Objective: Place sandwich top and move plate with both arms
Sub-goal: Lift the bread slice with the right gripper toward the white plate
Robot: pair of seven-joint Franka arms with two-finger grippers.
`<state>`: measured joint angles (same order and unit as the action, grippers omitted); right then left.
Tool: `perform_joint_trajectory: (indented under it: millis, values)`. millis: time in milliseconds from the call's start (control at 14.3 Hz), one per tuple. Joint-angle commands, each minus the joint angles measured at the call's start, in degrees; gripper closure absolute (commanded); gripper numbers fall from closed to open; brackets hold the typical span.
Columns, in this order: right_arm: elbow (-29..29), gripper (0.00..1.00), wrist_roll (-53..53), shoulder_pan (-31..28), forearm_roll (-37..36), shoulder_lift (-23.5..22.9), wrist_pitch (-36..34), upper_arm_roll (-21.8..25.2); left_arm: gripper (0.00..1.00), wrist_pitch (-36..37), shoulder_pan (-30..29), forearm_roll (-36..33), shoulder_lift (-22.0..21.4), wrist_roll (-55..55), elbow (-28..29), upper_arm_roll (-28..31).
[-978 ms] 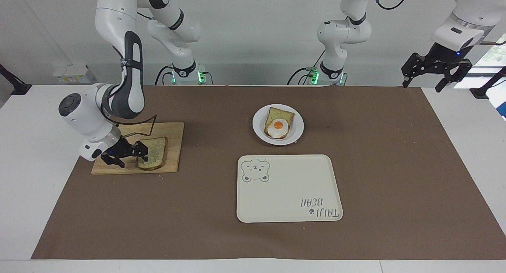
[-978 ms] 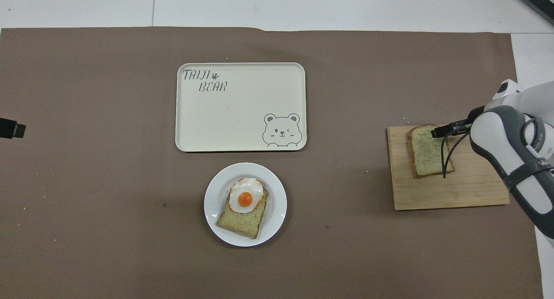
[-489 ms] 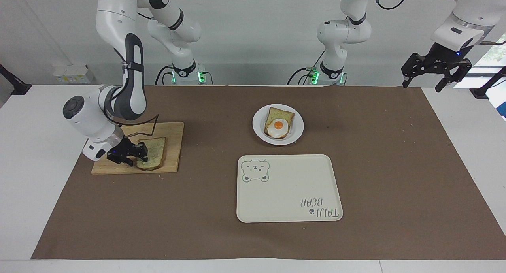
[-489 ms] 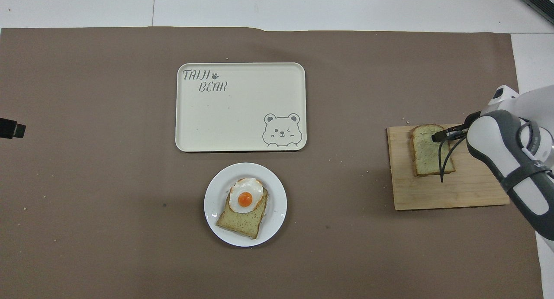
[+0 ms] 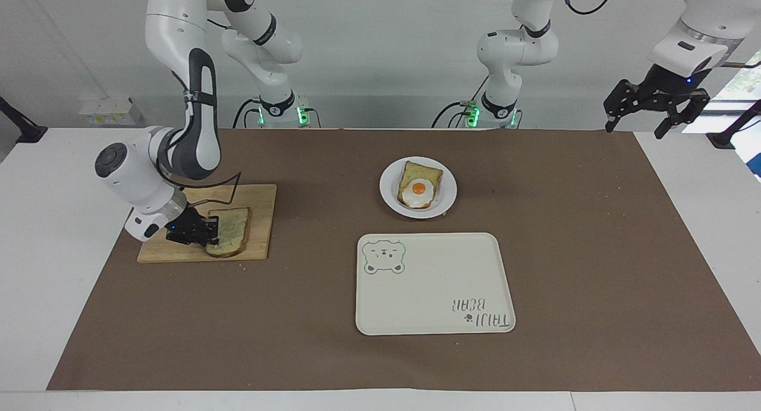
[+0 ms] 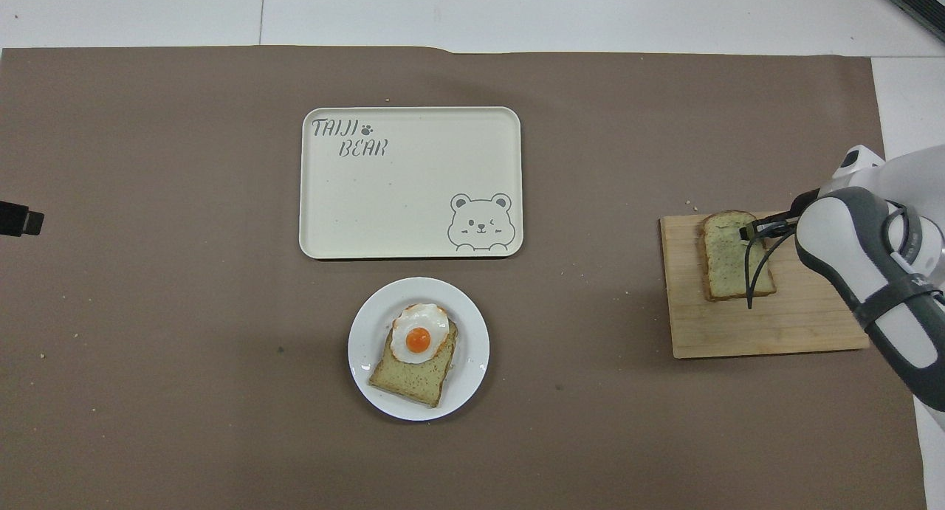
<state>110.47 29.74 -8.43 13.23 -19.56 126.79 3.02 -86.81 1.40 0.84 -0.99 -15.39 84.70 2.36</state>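
Observation:
The sandwich top (image 5: 233, 228) (image 6: 727, 263), a plain speckled slice with a brown crust, lies on a wooden cutting board (image 5: 261, 197) (image 6: 775, 333) at the right arm's end of the table. My right gripper (image 5: 209, 232) (image 6: 744, 233) is low on the board, its fingers closed on the slice's edge toward the table's end. The white plate (image 5: 389, 203) (image 6: 362, 362) sits mid-table and carries a bread slice with a fried egg (image 5: 419, 188) (image 6: 417, 347). My left gripper (image 5: 634, 130) waits high over the left arm's end of the table, open and holding nothing.
A cream tray with a bear drawing (image 5: 434, 280) (image 6: 406, 200) lies just farther from the robots than the plate. A brown mat covers the table. Crumbs lie scattered on it.
The right gripper's fingers stood wide beside the slice; they have since closed onto its edge. The slice has shifted a little on the board. The left arm has not moved.

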Motion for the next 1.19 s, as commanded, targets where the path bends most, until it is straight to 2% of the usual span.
perform_joint_trajectory:
  millis: [0,349,628,908,1117]
  values:
    - [0.46,1.00,-0.65,-0.36,0.83,0.22,0.31,-0.12,0.00,1.11,-0.25,-0.75,-0.50,0.62,-0.24,-0.25]
    - [-2.53,1.00,-0.74,-0.19,0.83,0.31,-4.17,-0.12,0.00,1.20,-0.25,-0.75,-0.59,0.62,-0.24,-0.33]
    - [-7.63,1.00,-0.91,-0.01,0.74,1.54,-13.74,-0.12,0.00,1.11,-0.25,-0.75,-0.59,0.62,-0.24,-0.33]
    - [-8.33,1.00,-0.91,-0.01,0.74,4.96,-19.11,-0.12,0.00,1.11,-0.25,-0.75,-0.50,0.62,-0.24,-0.25]
    - [-9.47,1.00,-1.26,-0.01,1.01,7.25,-26.65,-0.20,0.00,1.11,-0.25,-0.75,-0.50,0.62,-0.24,-0.25]
